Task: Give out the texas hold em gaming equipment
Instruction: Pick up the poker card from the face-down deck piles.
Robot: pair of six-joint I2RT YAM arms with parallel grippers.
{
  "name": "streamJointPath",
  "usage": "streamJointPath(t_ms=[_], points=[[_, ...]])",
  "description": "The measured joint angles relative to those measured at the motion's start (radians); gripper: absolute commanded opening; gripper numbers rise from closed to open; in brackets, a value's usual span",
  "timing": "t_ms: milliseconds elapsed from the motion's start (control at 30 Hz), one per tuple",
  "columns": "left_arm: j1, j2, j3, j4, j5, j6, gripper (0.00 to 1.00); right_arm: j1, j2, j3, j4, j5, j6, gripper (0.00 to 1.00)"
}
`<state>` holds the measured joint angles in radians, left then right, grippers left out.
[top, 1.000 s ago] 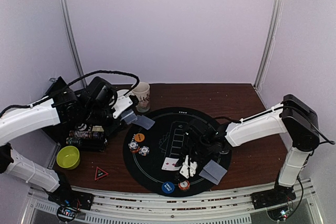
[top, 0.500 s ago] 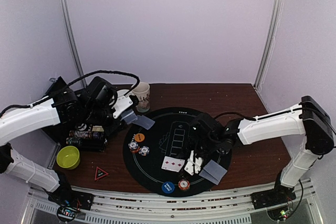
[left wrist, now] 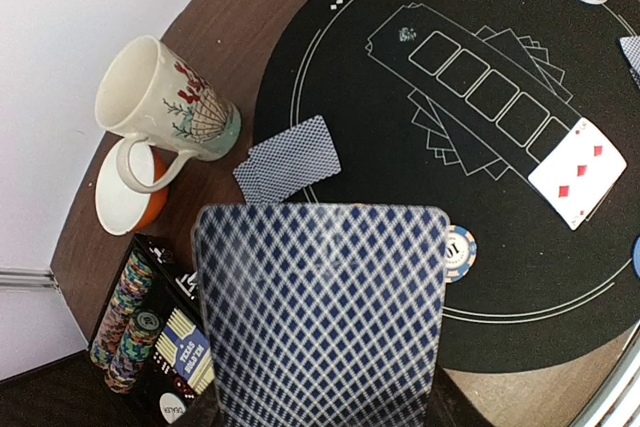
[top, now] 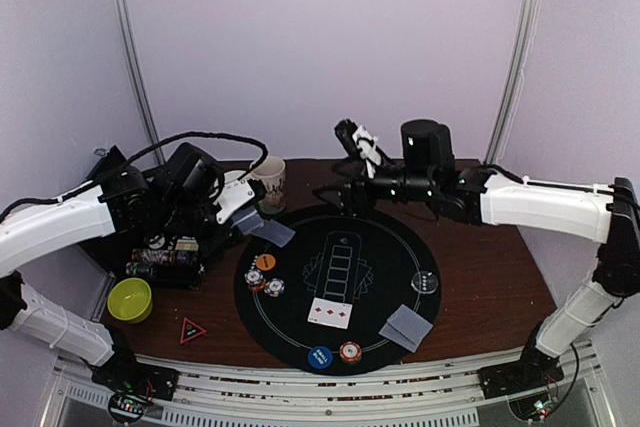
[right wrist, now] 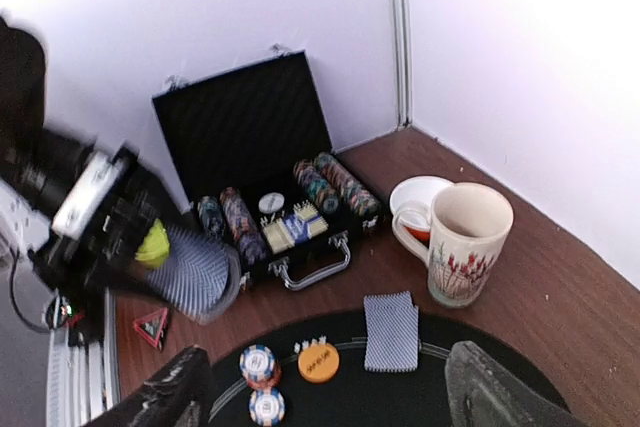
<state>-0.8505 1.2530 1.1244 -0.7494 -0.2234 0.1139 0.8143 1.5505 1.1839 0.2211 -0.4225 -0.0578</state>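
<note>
My left gripper (top: 241,203) is shut on a deck of blue-backed playing cards (left wrist: 320,317), held over the mat's left edge; the deck hides its fingers in the left wrist view. My right gripper (right wrist: 320,399) hangs high over the table's far side (top: 353,139), open and empty. A face-up red-pipped card (top: 330,313) lies on the near part of the mat. Face-down cards lie at the near right (top: 408,326) and far left (top: 272,232). Striped chips (top: 264,282), an orange disc (top: 265,262), a blue disc (top: 320,357), another chip (top: 350,351) and a clear disc (top: 427,282) rest on the mat.
The round black mat (top: 385,247) fills the table's middle. An open black chip case (top: 160,252) stands at the left, and a flowered mug (top: 270,184) and a white saucer (left wrist: 118,195) beside it. A green bowl (top: 130,299) and a red triangle (top: 192,330) lie near left.
My right gripper opened beside the face-up card on the near part of the mat, then rose and swung to the table's far side. The left arm and its deck stayed put.
</note>
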Motion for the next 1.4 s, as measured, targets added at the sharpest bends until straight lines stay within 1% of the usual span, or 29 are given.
streamJointPath(t_ms=[67,167,233,300,400,633,833,1000,1133,1333,1400], points=[[0.0,0.002,0.011,-0.001,0.002,0.008,0.48,-0.023,0.112,0.187,-0.036,-0.034,0.2,0.88],[0.0,0.004,0.025,0.0,0.005,0.013,0.48,-0.023,0.229,0.335,-0.071,-0.101,0.408,0.84],[0.0,0.004,0.032,0.001,0.008,0.018,0.48,-0.018,0.296,0.393,-0.088,-0.154,0.515,0.83],[0.0,0.004,0.033,0.0,0.011,0.021,0.48,-0.012,0.353,0.435,-0.105,-0.194,0.588,0.82],[0.0,0.004,0.033,0.0,0.015,0.026,0.48,-0.003,0.414,0.478,-0.125,-0.241,0.641,0.82],[0.0,0.007,0.033,0.0,0.021,0.031,0.48,0.02,0.454,0.507,-0.157,-0.306,0.653,0.8],[0.0,0.01,0.033,0.0,0.021,0.036,0.48,0.045,0.53,0.641,-0.258,-0.304,0.585,0.77],[0.0,0.01,0.033,-0.002,0.022,0.038,0.48,0.057,0.579,0.684,-0.317,-0.304,0.547,0.76],[0.0,0.011,0.033,-0.016,0.023,0.038,0.48,0.061,0.584,0.692,-0.333,-0.302,0.515,0.7],[0.0,0.011,0.033,-0.01,0.023,0.04,0.47,0.061,0.588,0.729,-0.377,-0.29,0.472,0.75],[0.0,0.011,0.033,-0.007,0.023,0.042,0.48,0.061,0.589,0.728,-0.369,-0.329,0.479,0.75]])
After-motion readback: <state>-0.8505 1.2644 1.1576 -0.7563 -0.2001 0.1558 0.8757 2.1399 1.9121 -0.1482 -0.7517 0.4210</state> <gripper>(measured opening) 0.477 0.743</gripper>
